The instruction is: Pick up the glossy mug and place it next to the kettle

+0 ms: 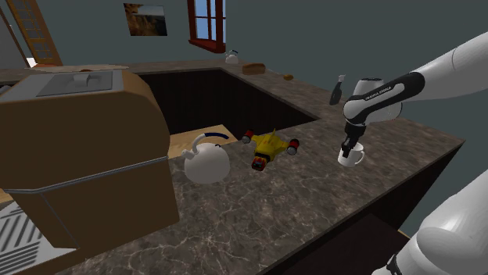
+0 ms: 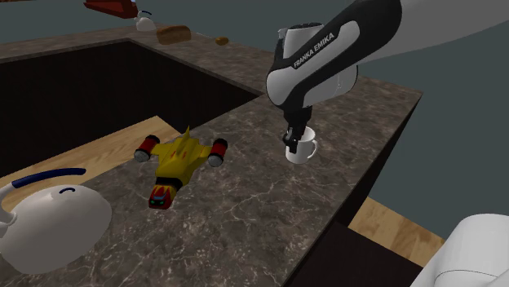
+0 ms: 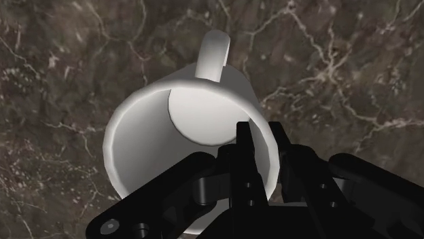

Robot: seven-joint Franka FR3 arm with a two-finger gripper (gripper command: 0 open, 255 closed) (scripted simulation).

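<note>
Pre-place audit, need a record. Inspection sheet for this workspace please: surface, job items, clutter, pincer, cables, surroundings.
Surface: dark marbled counter.
Job's things: white mug, upright; white kettle with a blue handle, well apart from the mug.
Clutter: yellow toy plane between mug and kettle; big brown box beside the kettle; loaf and small kettle on the far counter.
Pincer: pincer closed on the mug's rim, one finger inside, one outside; cannot tell if the mug is lifted.
Cables: nothing seen.
Surroundings: red-framed window, wall picture, wooden floor.
</note>
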